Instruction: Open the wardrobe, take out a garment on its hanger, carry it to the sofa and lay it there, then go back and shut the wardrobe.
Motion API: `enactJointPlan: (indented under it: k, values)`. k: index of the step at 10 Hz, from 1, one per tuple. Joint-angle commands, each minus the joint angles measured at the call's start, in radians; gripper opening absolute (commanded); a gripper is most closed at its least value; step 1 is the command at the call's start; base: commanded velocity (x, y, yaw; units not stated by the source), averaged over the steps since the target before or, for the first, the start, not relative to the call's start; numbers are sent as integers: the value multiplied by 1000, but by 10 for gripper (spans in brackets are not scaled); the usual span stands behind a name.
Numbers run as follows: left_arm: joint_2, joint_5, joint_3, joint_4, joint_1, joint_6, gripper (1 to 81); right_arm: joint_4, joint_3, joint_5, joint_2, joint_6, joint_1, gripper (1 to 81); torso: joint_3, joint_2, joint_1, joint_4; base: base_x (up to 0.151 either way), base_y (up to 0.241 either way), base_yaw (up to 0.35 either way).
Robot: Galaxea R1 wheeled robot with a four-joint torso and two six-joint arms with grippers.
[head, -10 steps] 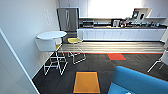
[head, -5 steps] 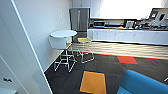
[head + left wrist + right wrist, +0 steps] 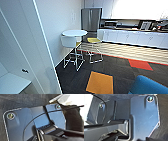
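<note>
A corner of the turquoise sofa is seen at the lower right of the head view, across dark carpet from a round white surface beside the white wall, while the state of either arm's fingers cannot be told.

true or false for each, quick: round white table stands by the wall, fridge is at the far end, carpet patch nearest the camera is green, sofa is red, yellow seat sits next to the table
1. A round white table stands near the wall. True.
2. A steel fridge stands at the far end. True.
3. The carpet patch nearest the camera is green. False: it is orange.
4. The sofa is red. False: it is blue.
5. A yellow seat sits beside the table. True.
</note>
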Motion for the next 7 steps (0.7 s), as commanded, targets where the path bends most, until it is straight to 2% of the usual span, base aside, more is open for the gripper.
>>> enactJointPlan:
  k: [1,4,7]
  values:
    - [15,38,-22,9,-46,9,811,-1,-3,-61,1,-3,31,811,0,0,0,0,0,0,298]
    - [66,34,-96,9,-46,35,811,-4,-3,-61,3,-3,28,811,0,0,0,0,0,0,298]
    - [71,37,-100,9,-48,49,811,-1,0,-64,4,-3,31,811,0,0,0,0,0,0,298]
